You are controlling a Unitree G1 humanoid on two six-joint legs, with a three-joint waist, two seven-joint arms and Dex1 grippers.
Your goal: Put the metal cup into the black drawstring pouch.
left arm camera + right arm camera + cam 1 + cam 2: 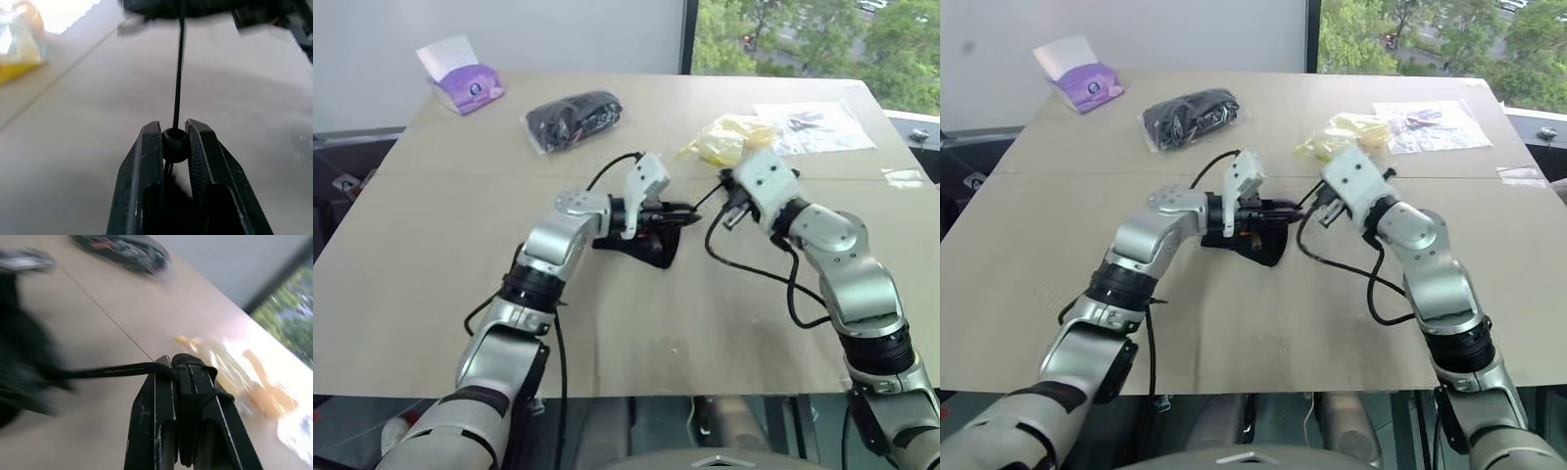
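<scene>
My left gripper [174, 142] is nearly closed, its two black fingers [144, 166] pinching the small round black toggle [174, 144] on the cord [179, 68]. The thin cord runs taut from the toggle away toward a dark blurred shape. My right gripper [175, 363] has its fingers pressed together on the other end of the cord, with black cord or fabric bunched between and over the tips. In the head views the two grippers face each other above the table [431, 255], close together, with the cord stretched between them. The black drawstring pouch [641, 247] hangs just under my left gripper, mostly hidden by it, so I cannot make out its mouth. I cannot make out the metal cup. Farther back lie a black bundle in clear plastic [576, 118], a yellow bag [726, 139] and a purple tissue pack [462, 76].
</scene>
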